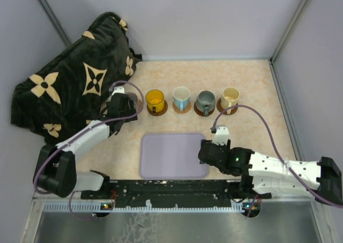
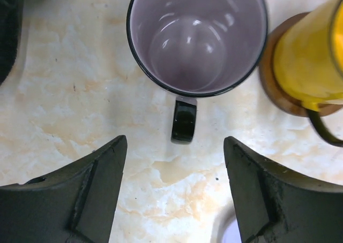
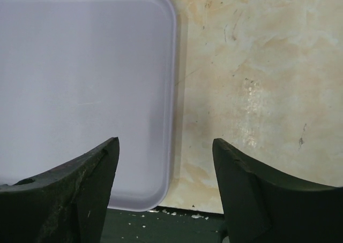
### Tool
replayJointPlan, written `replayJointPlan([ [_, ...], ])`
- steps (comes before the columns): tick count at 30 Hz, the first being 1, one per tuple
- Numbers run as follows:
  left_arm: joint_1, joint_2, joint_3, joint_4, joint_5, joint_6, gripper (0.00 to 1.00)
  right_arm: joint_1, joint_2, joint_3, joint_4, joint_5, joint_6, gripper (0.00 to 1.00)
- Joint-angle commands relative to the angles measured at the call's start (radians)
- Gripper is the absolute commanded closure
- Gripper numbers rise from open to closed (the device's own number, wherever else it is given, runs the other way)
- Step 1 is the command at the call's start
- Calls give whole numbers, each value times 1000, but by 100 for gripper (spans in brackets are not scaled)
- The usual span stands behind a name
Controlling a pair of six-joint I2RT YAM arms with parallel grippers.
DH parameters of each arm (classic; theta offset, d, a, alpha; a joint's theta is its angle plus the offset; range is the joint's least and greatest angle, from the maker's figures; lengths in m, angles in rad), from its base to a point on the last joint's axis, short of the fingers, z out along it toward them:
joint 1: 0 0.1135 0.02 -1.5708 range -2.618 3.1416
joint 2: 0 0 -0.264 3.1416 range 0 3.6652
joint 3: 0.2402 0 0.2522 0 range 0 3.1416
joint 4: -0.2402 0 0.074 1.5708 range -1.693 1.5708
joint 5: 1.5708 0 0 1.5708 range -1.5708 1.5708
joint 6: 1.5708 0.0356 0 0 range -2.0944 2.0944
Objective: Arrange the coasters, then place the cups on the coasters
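Mauve-purple ceramic mug w/ a black rim [image 2: 197,39] stands upright on the pale marbled tabletop [image 2: 69,82] at the left end of the row. Its short black handle [image 2: 184,120] points back at the L gripper [image 2: 174,146]. That gripper's fingers are spread wide w/ nothing btwn them; the handle sits just ahead of the gap, apart from both. No disc edge shows under this mug in the wrist view, and the arm blocks the top view, so can't tell if it sits on a coaster. Near it but not touching, the yellow-orange glazed mug [image 2: 308,55] rests on a round dark-brown wooden coaster [image 2: 270,77]. Further along, the light blue mug w/ white inside, grey-green mug [image 1: 206,100] and cream mug [image 1: 230,96] each sit on a disc.

R gripper [image 3: 165,146]: fingers also spread, empty, low over the right edge of the lavender rectangular plastic tray [image 3: 80,66].

Risks, as I judge them:
- A sideways wrist swing on the way out could hook a finger on the black handle, spinning or tipping the mug into the yellow one.
- L arm's purple cable [image 1: 138,91] loops close to those two mugs and could snag a rim.
- R arm's cable [image 1: 257,114] arcs by the cream mug, same prob.
- R fingers dropping lower could catch the tray lip & shove it.
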Motion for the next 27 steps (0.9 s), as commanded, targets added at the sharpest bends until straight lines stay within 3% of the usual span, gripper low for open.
replayJointPlan([
  [1, 7, -120, 8, -33, 65, 16, 18, -11, -42, 83, -73, 119, 30, 27],
  [10, 7, -336, -3, -126, 61, 18, 0, -303, -162, 78, -13, 51, -179, 24],
  [16, 7, -460, -5, -203, 13, -9, 0, -606, -168, 84, 71, -90, -347, 21],
  [27, 7, -565, 45, -407, -85, -81, 0, -979, -164, 166, 110, -170, -482, 17],
])
